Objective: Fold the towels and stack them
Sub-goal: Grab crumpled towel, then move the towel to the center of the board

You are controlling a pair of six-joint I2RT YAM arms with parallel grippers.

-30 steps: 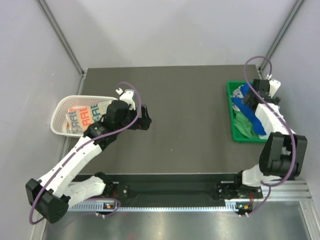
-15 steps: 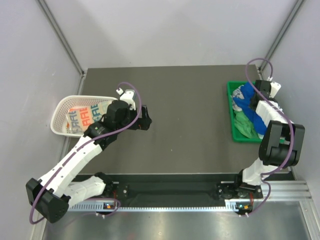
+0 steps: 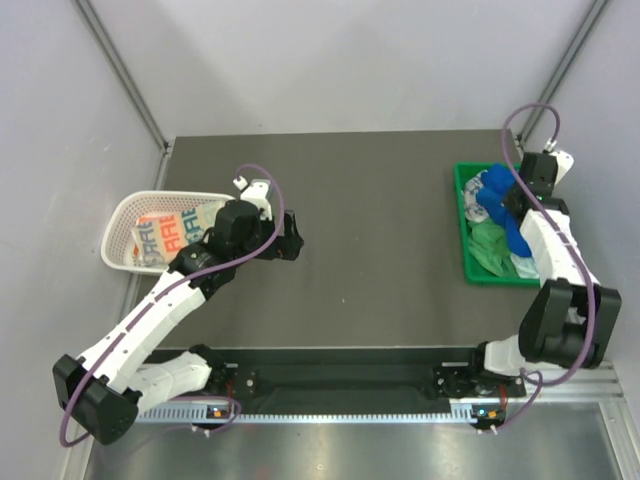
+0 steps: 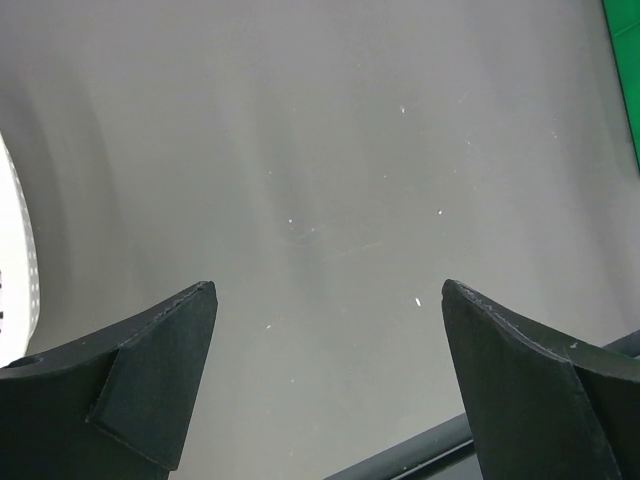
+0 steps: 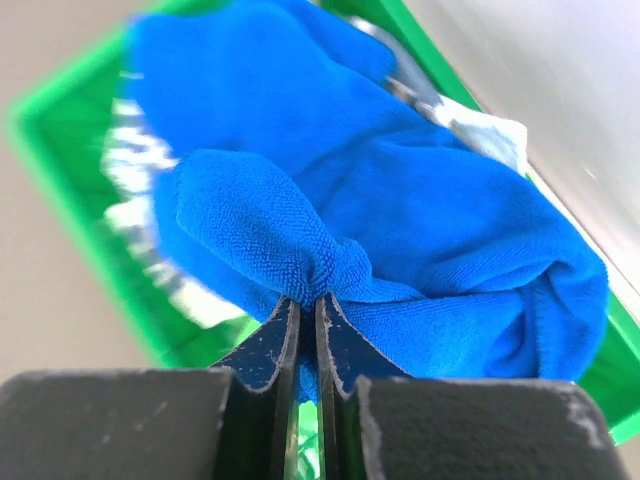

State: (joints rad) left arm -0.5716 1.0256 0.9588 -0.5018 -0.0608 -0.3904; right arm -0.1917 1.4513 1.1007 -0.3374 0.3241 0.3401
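While the overhead view shows the blue towel (image 3: 495, 192) bunched in the green tray (image 3: 466, 255), the left wrist shows the left gripper (image 4: 325, 290) spread wide over the dark table (image 4: 330, 140), and the right wrist shows the right gripper (image 5: 308, 300) clamped on that towel's fold.

The only lettering I can spot is on the printed towel (image 3: 165, 238) in the white basket (image 3: 116, 214): big orange and teal block letters, too blurred to read.
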